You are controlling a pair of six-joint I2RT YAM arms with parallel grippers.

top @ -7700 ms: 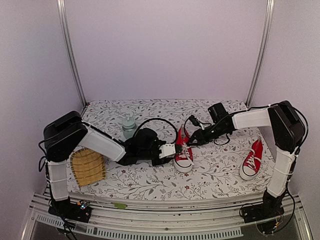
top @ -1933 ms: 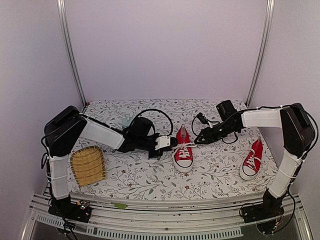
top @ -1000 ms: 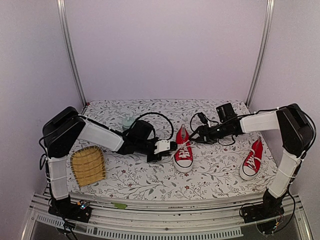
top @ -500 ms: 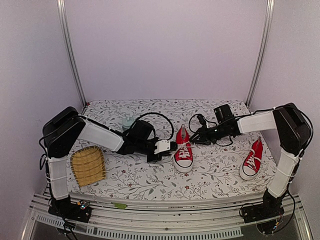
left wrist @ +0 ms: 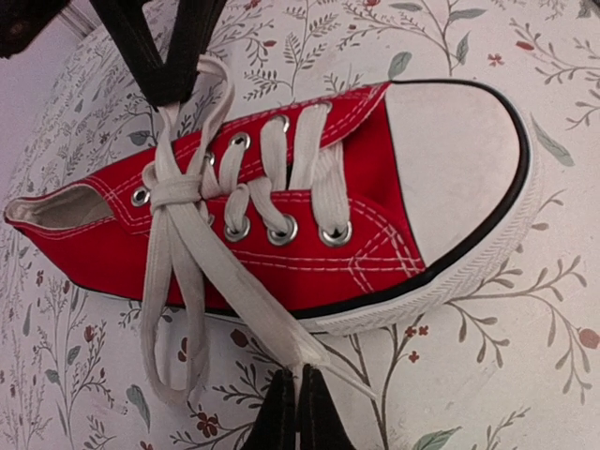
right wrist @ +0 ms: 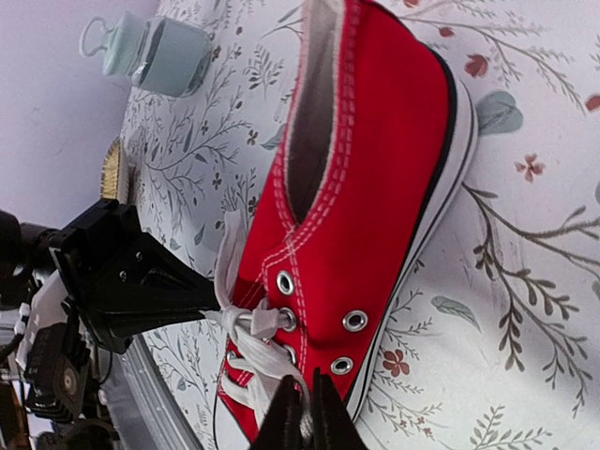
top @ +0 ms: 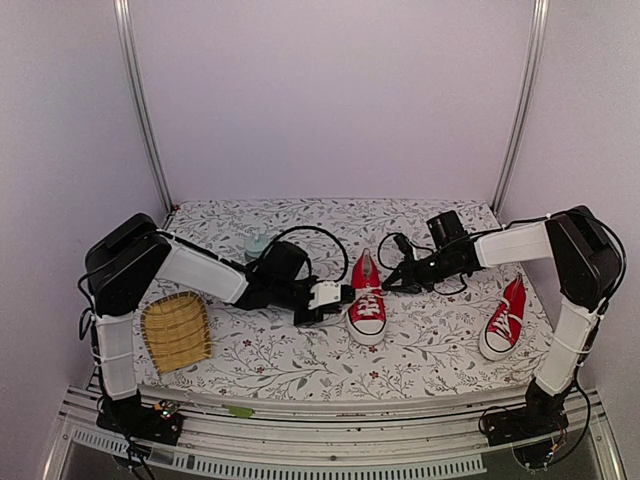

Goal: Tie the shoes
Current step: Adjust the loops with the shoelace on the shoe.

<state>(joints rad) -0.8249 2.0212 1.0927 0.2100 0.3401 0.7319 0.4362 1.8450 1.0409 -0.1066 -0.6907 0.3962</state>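
Left gripper point(left wrist: 297, 380) — lace point(left wrist: 173, 192) pinch half cropped

One shoe point(top: 367, 300) lies centre, the other shoe point(top: 503, 318) right (bottle point(top: 257, 243) behind-left, mat point(top: 176, 333) far left).

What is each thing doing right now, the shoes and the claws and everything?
Middle shoe, upright on its sole, bow already formed.
Lace, knotted at the top eyelets, stretched out to both sides.
Left gripper, shut on lace.
Right gripper, shut on lace.
Other shoe, on its sole, untouched.
Woven mat, lying flat.
Bottle, upright.
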